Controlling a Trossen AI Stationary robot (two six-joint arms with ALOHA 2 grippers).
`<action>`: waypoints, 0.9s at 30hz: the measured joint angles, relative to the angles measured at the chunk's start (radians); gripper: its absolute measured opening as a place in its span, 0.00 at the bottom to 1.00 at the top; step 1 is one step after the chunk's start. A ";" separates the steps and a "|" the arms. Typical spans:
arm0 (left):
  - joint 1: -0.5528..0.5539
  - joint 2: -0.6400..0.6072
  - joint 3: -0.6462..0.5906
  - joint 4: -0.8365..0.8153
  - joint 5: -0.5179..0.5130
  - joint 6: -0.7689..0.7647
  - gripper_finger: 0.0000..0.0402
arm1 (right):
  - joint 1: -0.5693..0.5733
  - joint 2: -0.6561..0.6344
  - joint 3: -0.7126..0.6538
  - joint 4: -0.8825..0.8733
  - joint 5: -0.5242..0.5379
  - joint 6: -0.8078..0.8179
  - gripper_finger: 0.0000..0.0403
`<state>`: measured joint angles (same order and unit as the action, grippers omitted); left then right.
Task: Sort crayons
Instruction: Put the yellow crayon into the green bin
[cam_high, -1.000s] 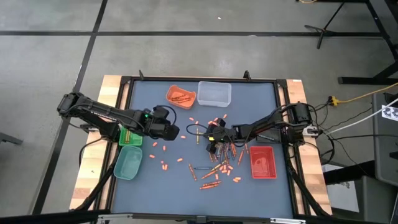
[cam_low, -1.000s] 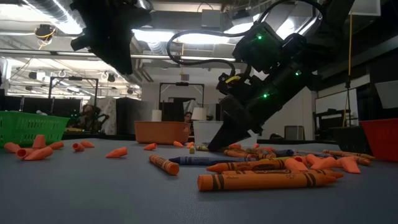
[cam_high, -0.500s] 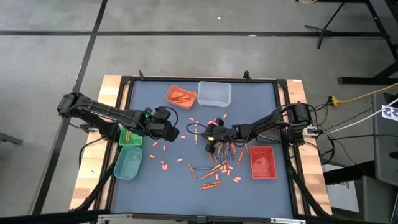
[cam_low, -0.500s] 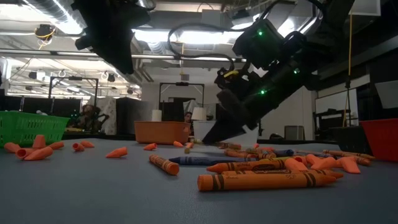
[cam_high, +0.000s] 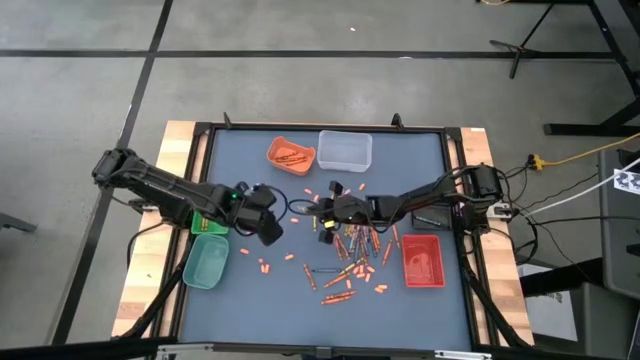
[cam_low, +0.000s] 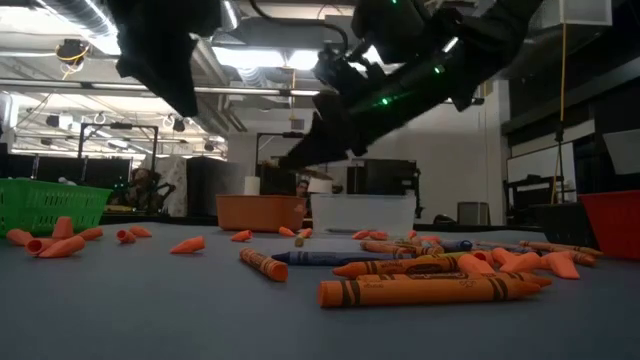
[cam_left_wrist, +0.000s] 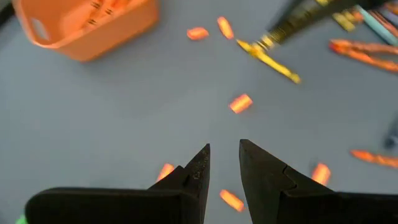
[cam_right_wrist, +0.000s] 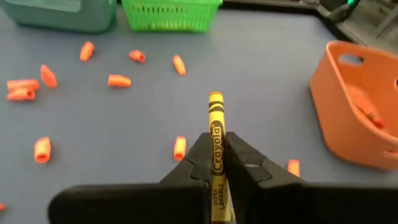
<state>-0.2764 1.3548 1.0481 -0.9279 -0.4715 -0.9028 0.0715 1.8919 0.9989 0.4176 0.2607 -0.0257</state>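
Several crayons (cam_high: 355, 252) lie in a loose pile right of the table's middle, an orange one (cam_low: 425, 290) nearest in the low view. Short orange bits (cam_high: 262, 264) are scattered to the left of it. My right gripper (cam_right_wrist: 217, 140) hovers left of the pile (cam_high: 322, 218), shut on a yellow crayon (cam_right_wrist: 216, 124), which the left wrist view also shows (cam_left_wrist: 273, 62). My left gripper (cam_left_wrist: 224, 152) hangs above the table at centre-left (cam_high: 270, 232), open, with a short orange bit on the table below showing between its fingers. My right gripper pinches the yellow crayon's wrapped shaft (cam_right_wrist: 217, 149) between its two fingers. The crayon lies along the fingers, and its free end (cam_right_wrist: 215, 99) sticks out ahead of the fingertips. The fingers slant down toward the table's left. The crayon is lifted clear of the table.
An orange tray (cam_high: 290, 155) with crayons and a clear tray (cam_high: 345, 150) stand at the far edge. A red tray (cam_high: 422, 260) stands right of the pile. A green basket (cam_high: 210, 222) and a teal tray (cam_high: 205, 262) stand at the left.
My right gripper has risen from the crayon pile and swung toward the table's left, rolling as it went, so its fingers now hang well above the table. My left gripper has shifted a little toward the near edge and rolled.
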 joint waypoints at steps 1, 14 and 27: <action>-0.015 0.000 0.000 0.000 0.012 -0.001 0.18 | 0.000 0.000 0.009 -0.003 0.000 -0.008 0.06; -0.206 0.001 0.000 0.074 -0.107 -0.201 0.18 | 0.000 -0.124 0.043 -0.134 0.000 -0.058 0.06; -0.283 0.075 0.000 0.230 -0.464 -0.183 0.18 | 0.000 -0.363 0.017 -0.492 -0.050 -0.093 0.06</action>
<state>-0.5592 1.4294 1.0485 -0.6984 -0.9350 -1.0855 0.0715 1.5288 1.0156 -0.0747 0.2110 -0.1183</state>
